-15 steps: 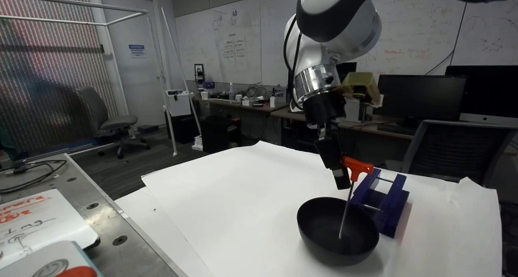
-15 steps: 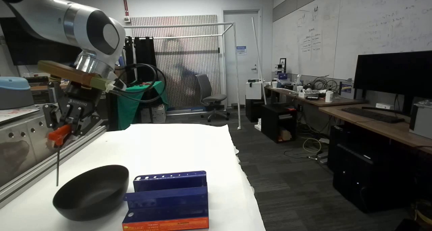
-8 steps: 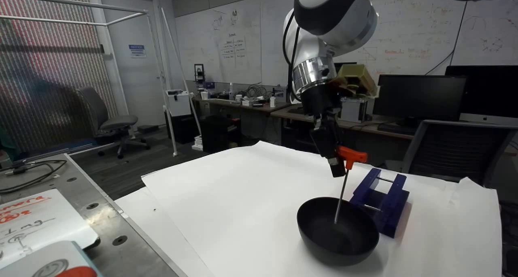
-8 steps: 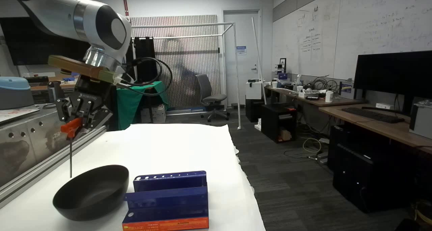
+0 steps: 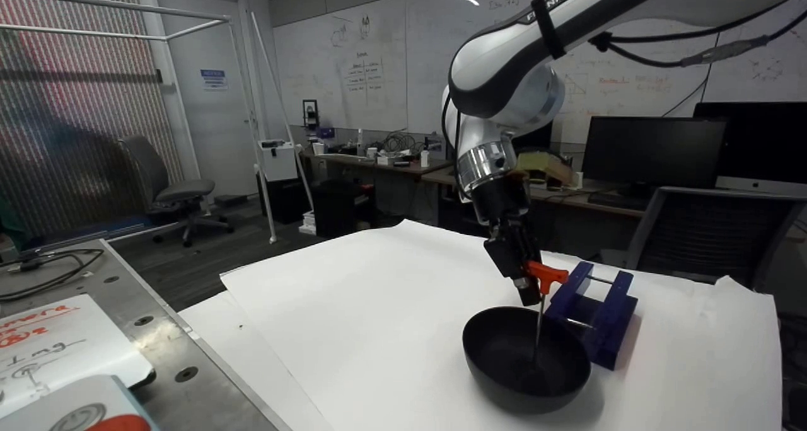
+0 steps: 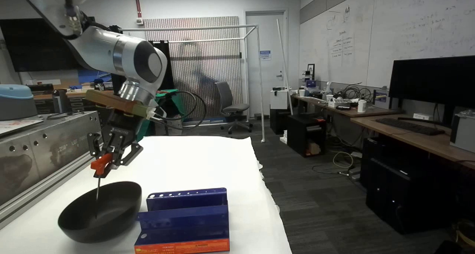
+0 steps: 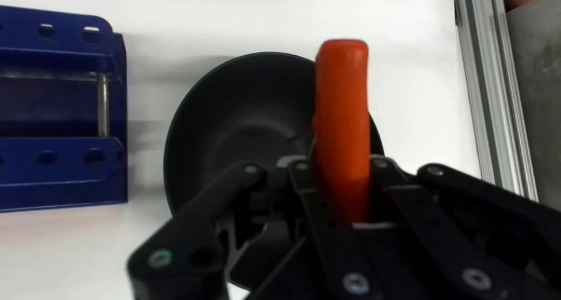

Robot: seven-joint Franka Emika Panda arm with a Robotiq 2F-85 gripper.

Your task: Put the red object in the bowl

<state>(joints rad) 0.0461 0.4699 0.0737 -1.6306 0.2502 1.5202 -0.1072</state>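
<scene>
The red object (image 5: 547, 275), a red-orange T-shaped handle with a thin metal shaft, shows in both exterior views (image 6: 100, 165) and in the wrist view (image 7: 342, 102). My gripper (image 7: 335, 168) is shut on its handle, one finger on each side. The gripper is above the black bowl (image 5: 495, 343) in both exterior views (image 6: 118, 198). The shaft points down, and its lower end is inside the bowl's outline; I cannot tell whether it touches the bowl. In the wrist view the bowl (image 7: 245, 94) lies below the handle, partly hidden by the fingers.
A blue rectangular box (image 6: 185, 222) with holes and an orange front label stands close beside the bowl. White paper (image 5: 378, 305) covers the table. A metal rail (image 7: 495, 89) edges the table on the side away from the box.
My gripper, holding the red object, first rose and then came down, moving across toward the bowl's middle. The shaft's end has gone from outside or above the rim to within the bowl's outline.
</scene>
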